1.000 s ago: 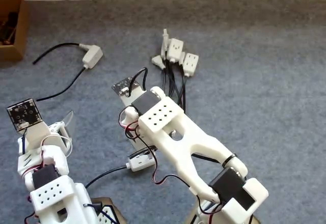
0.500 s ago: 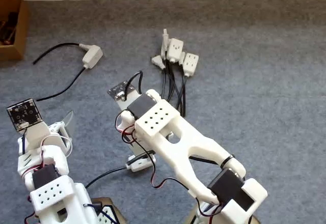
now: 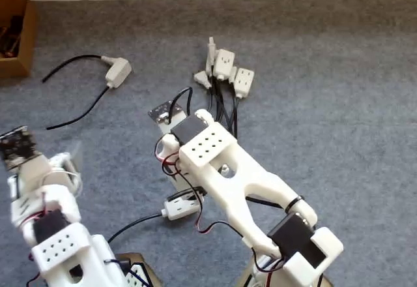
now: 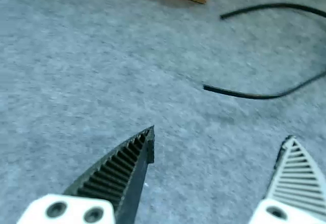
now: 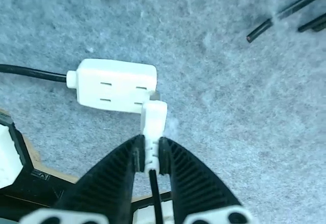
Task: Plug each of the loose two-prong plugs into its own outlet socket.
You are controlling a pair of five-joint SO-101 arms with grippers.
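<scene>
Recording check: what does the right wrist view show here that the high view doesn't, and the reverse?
Right wrist view's own: the right gripper shut on a white two-prong plug, the plug's tip at the edge of the white outlet block, whose slots face the camera. High view's own: a second loose plug, a cluster of outlets farther off and a cardboard box. Shared: the white outlet block beside the right arm and the grey carpet.

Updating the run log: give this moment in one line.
right claw: shut on plug | plug: tip at socket block | left claw: open, empty
</scene>
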